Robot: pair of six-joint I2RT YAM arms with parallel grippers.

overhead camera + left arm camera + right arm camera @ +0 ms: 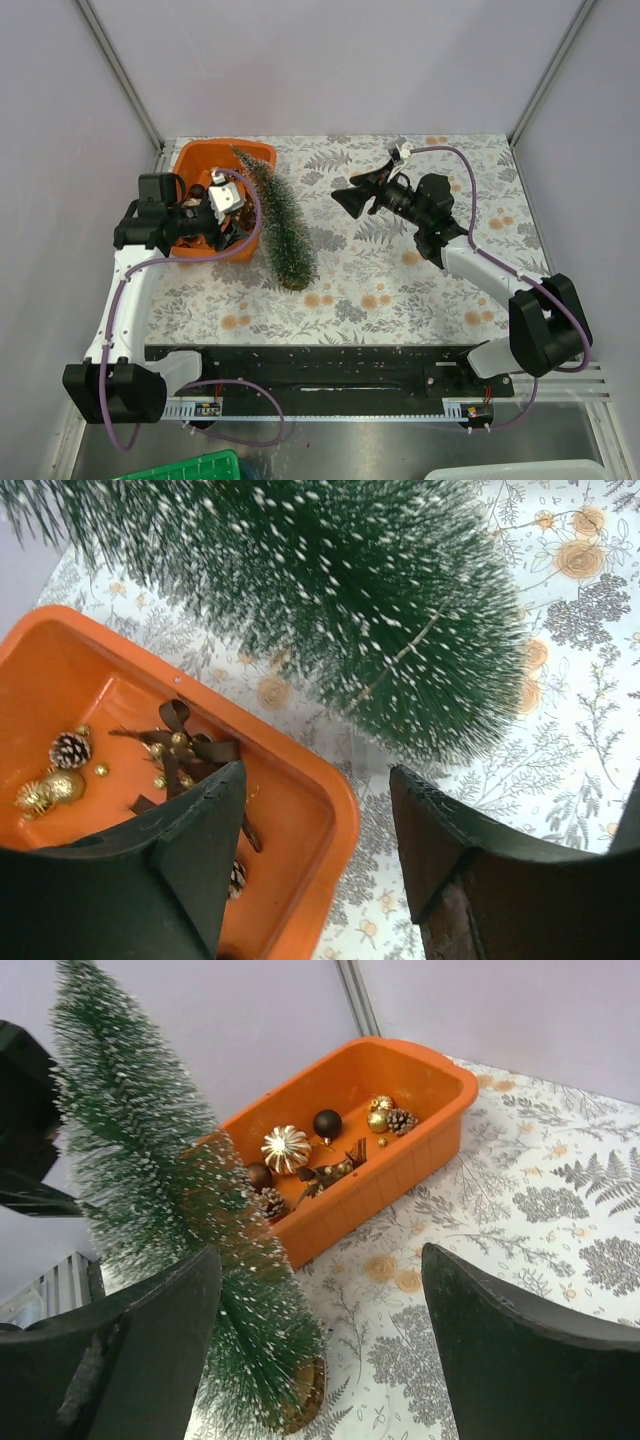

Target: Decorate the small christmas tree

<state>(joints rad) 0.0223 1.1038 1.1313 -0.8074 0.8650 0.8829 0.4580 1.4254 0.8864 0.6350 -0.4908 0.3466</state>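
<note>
On the patterned bench the small christmas tree stands on its round base, left of centre in the overhead view and hard against the right wall of the orange tray.

The step in hand looks like fetching an ornament from that tray with the left arm. To do it well, the descent should stay well inside the tray. The tree's bristles fill the top of the left wrist view, and a sideways brush could tip so slim a tree. The left gripper is partly open and holds nothing. It straddles the tray's rim, one finger over the orange floor and the other over the bench, so it needs to shift toward the lower left of that view before dropping.

The brown bow lies nearest and offers loops to pinch. The pine cone and the gold ball sit farther left and would probably roll under a careless close. Narrowing the jaws before contact should keep neighbouring pieces from being scattered.

The right gripper is wide open and also empty. In its wrist view the tree rises at the left, its lower bristles overlapping the left-hand finger, though I cannot tell whether they touch. From there it could steady the trunk while the ornament is hung.

For the left gripper, the tree is just beyond its fingertips, above and to the right in its view, near but apart.
</note>
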